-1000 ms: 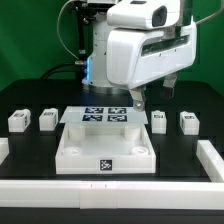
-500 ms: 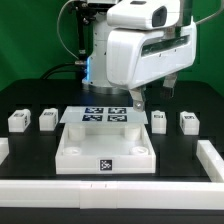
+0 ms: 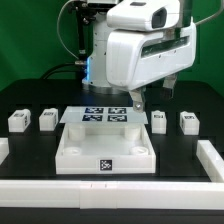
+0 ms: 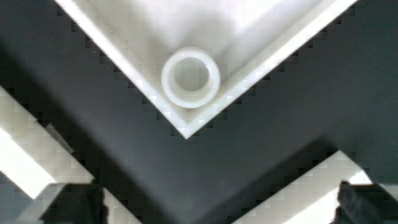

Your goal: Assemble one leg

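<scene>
Jaws spread wide, gripping nothing, poised over a corner socket [image 4: 191, 78] of the white tray [image 3: 80, 160].

My gripper [image 3: 152, 97] hangs over a corner socket [image 4: 191, 77] of the tray part [image 3: 105, 155], the marker board [image 3: 104, 116] lies behind it, with two separate white pieces at the exterior view's left and two at its right.

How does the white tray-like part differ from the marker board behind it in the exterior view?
The tray-like part is thick, with raised walls around a recess; the marker board is thin and flat. The tray-like part shows one tag, on its front face; the marker board carries several on top. The tray-like part lies nearer the camera than the marker board. Both are white and rest on the black table.
</scene>
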{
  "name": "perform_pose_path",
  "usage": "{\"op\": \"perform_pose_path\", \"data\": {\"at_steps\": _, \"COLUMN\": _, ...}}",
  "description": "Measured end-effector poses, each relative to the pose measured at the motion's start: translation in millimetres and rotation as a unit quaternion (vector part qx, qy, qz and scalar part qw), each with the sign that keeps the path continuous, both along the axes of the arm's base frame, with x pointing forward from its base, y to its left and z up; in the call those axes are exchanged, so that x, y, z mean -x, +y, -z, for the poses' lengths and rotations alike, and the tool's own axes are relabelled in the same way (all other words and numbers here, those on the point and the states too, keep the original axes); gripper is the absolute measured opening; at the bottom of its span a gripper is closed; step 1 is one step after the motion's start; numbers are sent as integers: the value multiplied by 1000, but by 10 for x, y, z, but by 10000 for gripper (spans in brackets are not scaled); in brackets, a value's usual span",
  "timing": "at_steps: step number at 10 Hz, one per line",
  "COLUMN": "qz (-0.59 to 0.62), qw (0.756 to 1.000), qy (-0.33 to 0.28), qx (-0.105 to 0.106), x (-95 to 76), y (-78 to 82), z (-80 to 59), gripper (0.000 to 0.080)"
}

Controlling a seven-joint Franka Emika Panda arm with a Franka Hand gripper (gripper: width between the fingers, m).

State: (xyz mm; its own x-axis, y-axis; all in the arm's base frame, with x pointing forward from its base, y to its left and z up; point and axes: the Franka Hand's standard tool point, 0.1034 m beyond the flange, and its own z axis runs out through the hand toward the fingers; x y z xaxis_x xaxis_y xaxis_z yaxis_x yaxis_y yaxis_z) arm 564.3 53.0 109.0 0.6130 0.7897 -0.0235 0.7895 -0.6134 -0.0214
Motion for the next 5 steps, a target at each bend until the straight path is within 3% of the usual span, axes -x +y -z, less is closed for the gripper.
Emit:
{"op": "perform_pose_path", "data": {"at_steps": 2, "qz": -84, "qw": 996, "qy": 9, "qx": -4, "x": 88, "y": -161, "z": 238, "gripper": 650}}
{"op": "perform_pose_path", "data": {"at_steps": 3, "qz": -140, "qw": 990, "qy": 17, "qx": -8, "x": 257, "y": -278, "z": 409, "gripper": 650}}
{"op": "perform_pose_path", "data": {"at_steps": 5, "qz": -179, "qw": 983, "qy": 34, "qx": -12, "x": 473, "y": -528, "z": 570, "gripper": 650}}
